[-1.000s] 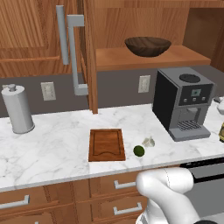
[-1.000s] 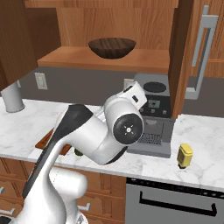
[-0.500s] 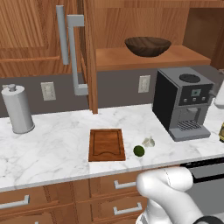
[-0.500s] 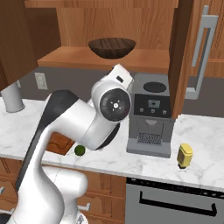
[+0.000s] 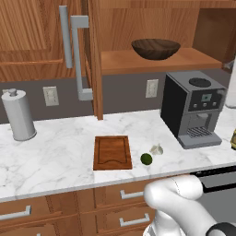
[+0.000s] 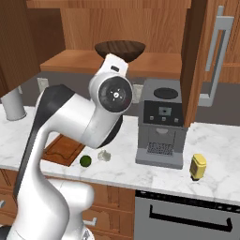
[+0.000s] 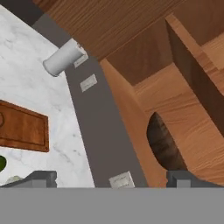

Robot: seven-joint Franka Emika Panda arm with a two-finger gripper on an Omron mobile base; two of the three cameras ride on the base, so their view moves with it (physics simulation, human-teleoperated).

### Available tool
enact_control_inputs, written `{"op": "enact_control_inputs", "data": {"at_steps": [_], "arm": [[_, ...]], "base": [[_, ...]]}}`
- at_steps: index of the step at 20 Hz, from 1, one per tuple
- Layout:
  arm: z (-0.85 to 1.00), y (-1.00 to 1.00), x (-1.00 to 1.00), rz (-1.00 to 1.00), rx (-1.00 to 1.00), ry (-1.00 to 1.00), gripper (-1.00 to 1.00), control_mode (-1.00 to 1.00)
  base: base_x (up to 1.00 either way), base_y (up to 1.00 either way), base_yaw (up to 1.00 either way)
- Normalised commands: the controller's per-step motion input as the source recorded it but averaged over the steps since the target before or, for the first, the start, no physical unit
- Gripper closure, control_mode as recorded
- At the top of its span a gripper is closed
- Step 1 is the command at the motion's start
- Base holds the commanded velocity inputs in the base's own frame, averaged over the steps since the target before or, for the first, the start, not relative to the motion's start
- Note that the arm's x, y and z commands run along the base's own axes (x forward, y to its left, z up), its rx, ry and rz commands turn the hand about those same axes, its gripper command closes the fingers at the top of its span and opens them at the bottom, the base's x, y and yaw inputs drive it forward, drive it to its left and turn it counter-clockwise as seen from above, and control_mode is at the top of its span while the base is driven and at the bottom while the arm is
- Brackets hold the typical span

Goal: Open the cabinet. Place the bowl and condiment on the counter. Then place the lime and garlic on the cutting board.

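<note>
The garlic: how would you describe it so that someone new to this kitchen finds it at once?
Start at the black coffee machine on the counter. Between it and the cutting board lie two small things: the garlic is the whitish, pointed bulb; the lime beside it is round and green.

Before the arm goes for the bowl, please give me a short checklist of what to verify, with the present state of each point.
1. Cabinet doors open: ok, the shelf is exposed.
2. Bowl upright on the shelf and free: ok.
3. Gripper open and holding nothing: ok, its fingertips stand wide apart.
4. Gripper aimed at the bowl: ok, the hand view looks toward it.
5. Counter has bare space for the bowl: ok.
6. Condiment on the counter: ok, beside the coffee machine.
</note>
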Motion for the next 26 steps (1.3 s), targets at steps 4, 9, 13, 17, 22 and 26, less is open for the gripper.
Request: {"op": "enact_control_inputs", "data": {"at_steps": [4,9,13,17,22,26], "arm": [[0.18,0.18,0.13,0.1,-0.18,-0.04,-1.0,-1.0],[0.16,0.12,0.18,0.1,-0.17,-0.03,-1.0,-1.0],[0.12,0.06,0.19,0.1,-0.15,-0.03,-1.0,-1.0],[-0.03,0.0,0.18,0.06,-0.14,-0.05,-1.0,-1.0],[-0.07,0.0,0.19,0.05,-0.05,-0.1,-1.0,-1.0],[0.0,0.03,0.23,0.01,-0.05,-0.06,-1.0,-1.0]], "base": [[0.0,0.0,0.0],[0.0,0.0,0.0],[0.0,0.0,0.0],[0.0,0.0,0.0],[0.0,0.0,0.0],[0.0,0.0,0.0]]}}
